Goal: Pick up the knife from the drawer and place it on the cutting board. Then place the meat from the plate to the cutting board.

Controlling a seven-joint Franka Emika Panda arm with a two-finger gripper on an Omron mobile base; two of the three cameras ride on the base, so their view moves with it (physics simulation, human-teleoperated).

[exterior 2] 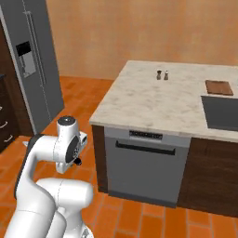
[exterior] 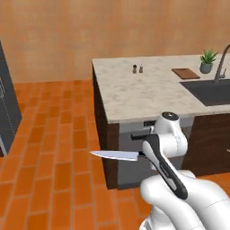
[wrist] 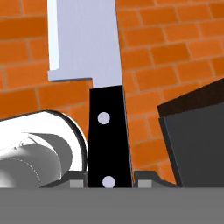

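My gripper (wrist: 109,181) is shut on the black handle of the knife (wrist: 107,131), and its silver blade runs away from the hand over the brick floor. From the left base camera the knife (exterior: 115,155) sticks out level to the left of my arm, in front of the island's corner, well above the floor. The cutting board (exterior: 185,73) lies far off at the back right of the island counter, next to the sink; it is also in the right base view as the cutting board (exterior 2: 219,87). The drawer, the plate and the meat are out of view.
The marble island counter (exterior: 139,92) holds two small shakers (exterior: 137,69), a potted plant (exterior: 207,62), and a sink (exterior: 212,92) with a faucet. A grey dishwasher (exterior 2: 144,169) fronts the island. A steel fridge (exterior 2: 35,65) stands at the left. Orange brick floor (exterior: 49,152) lies open to the left.
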